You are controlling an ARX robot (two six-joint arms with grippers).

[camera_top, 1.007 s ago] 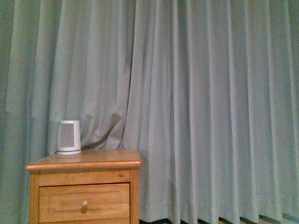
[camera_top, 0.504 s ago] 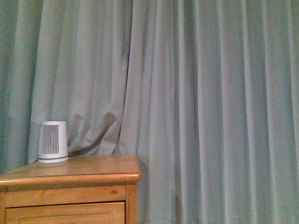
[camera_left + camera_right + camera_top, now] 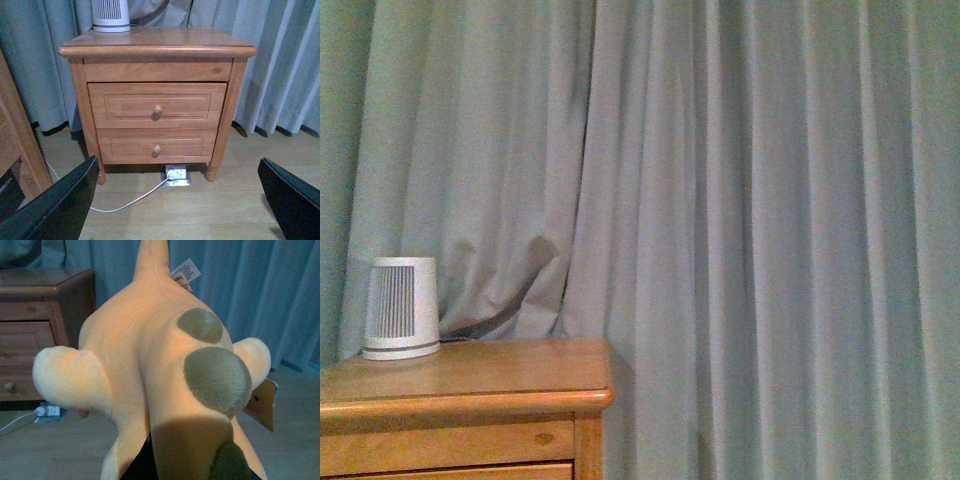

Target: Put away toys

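Plush animal (image 3: 150, 355) aloft, left gripper (image 3: 177, 165) spread (facing nightstand (image 3: 155, 90))

Orange-yellow plush toy (image 3: 150, 355), olive spots

The plush toy (image 3: 150, 355) hides the right end effector; an edge crops the heater (image 3: 111, 15)

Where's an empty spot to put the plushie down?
The nightstand top is bare from the white device to its right edge. The floor in front is bare too; under the nightstand the plug and cord crowd it.
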